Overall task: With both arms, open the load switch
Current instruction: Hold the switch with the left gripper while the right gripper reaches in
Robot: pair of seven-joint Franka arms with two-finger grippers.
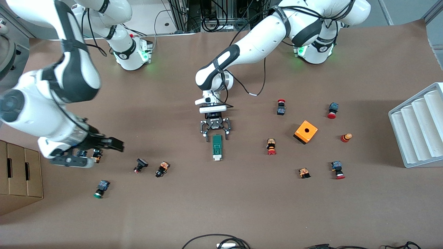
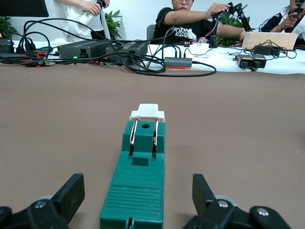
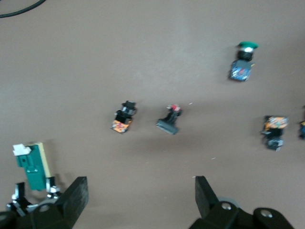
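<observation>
Switch (image 1: pixel 217 147) lies mid-table, untouched and unopened. Left gripper (image 1: pixel 215 129) hangs spread around its end. Right gripper (image 1: pixel 90 151) hovers spread over small buttons (image 1: pixel 161 169), well apart.

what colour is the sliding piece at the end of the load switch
White, on the green load switch; clearest in the left wrist view.

A robotics lab: cable-strewn bench (image 2: pixel 143 57), seated operators (image 2: pixel 190 21).

left gripper (image 1: pixel 216 132): low, fingers apart | right gripper (image 1: pixel 90 152): raised, fingers apart
</observation>
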